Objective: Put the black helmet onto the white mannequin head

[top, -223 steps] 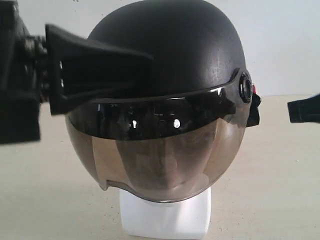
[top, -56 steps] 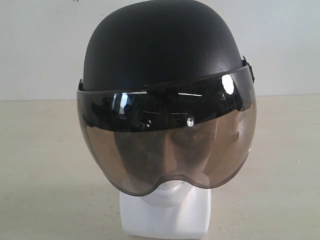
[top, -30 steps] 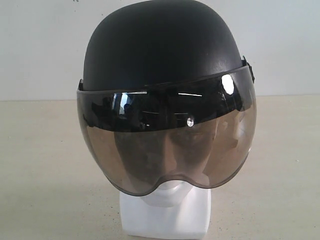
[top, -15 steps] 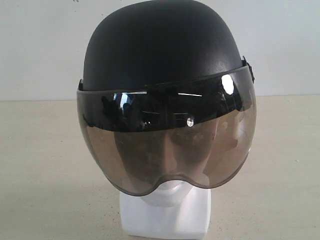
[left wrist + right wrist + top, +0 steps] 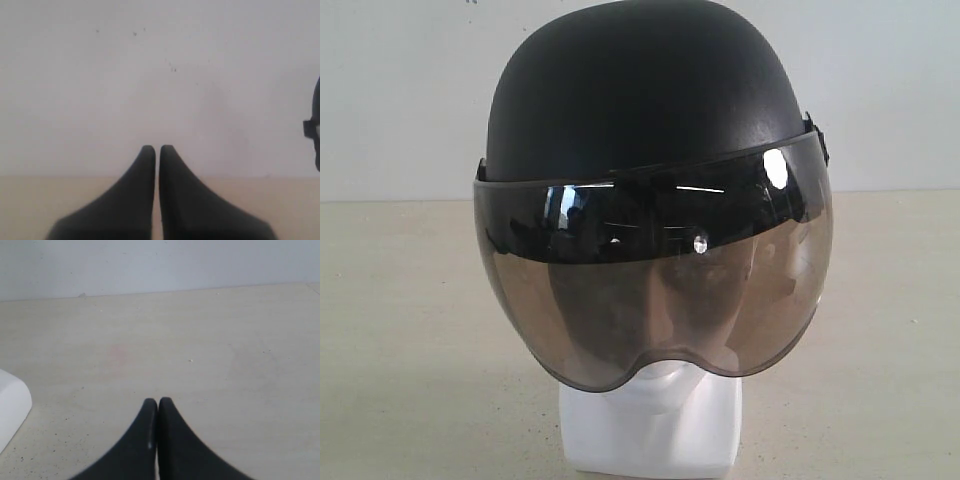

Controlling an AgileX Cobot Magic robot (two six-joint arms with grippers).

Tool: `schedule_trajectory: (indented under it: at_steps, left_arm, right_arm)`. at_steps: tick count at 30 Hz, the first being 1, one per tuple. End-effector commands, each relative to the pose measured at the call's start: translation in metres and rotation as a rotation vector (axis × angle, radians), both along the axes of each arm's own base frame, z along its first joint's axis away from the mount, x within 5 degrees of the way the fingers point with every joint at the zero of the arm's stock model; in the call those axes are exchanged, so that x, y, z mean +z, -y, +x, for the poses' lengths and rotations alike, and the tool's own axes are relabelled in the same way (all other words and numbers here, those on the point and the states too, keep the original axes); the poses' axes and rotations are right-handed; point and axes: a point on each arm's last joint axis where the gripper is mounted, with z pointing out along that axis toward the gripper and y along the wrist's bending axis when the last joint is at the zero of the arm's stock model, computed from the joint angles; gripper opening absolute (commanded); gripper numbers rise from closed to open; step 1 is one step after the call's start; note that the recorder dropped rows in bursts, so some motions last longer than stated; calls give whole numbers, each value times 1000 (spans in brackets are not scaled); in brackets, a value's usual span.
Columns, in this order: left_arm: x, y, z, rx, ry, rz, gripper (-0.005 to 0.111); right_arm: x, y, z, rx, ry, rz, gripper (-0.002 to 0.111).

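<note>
The black helmet [image 5: 640, 90] sits on the white mannequin head [image 5: 655, 435], slightly tilted. Its smoky-brown visor [image 5: 660, 290] hangs down over the face, whose features show dimly through it; only the chin and the blocky neck base show white below. Neither gripper appears in the exterior view. In the left wrist view my left gripper [image 5: 157, 148] is shut with nothing between its fingers, facing a white wall, and a dark sliver of the helmet [image 5: 316, 127] shows at the frame's edge. My right gripper [image 5: 158, 401] is shut and empty above the table, with a white corner of the mannequin base [image 5: 11, 405] beside it.
A beige speckled table [image 5: 400, 330] spreads around the mannequin. A white wall [image 5: 400, 90] rises behind the table.
7.4 s ago the left gripper was at the helmet's side and the right gripper's tip showed at the right; both have since left the exterior view. The helmet sits more squarely; nothing has moved lately.
</note>
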Motion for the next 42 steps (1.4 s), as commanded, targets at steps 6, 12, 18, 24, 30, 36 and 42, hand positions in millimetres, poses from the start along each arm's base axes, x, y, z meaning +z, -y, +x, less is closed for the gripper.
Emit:
schedule_trajectory:
  at_steps: [6,12,18,24,30,36,42]
  left_arm:
    - [-36,-1,3,0,-247,-22,4]
    - [-42,-1,2,8,-315,24,4]
    - [-46,1,2,-16,-367,30,4]
    - [-47,5,2,-86,-379,28,4]
    - [-47,5,2,-86,-379,28,4]
    - [-47,5,2,-86,-379,28,4]
    - [-47,5,2,-86,-379,28,4]
  right_arm:
    - [1,0,0,-4,9,5,0]
    - [1,0,0,-4,9,5,0]
    - [1,0,0,-4,9,5,0]
    - [1,0,0,-4,9,5,0]
    - [1,0,0,-5,9,7,0]
    - [1,0,0,-4,9,5,0]
    - [1,0,0,-5,9,8,0]
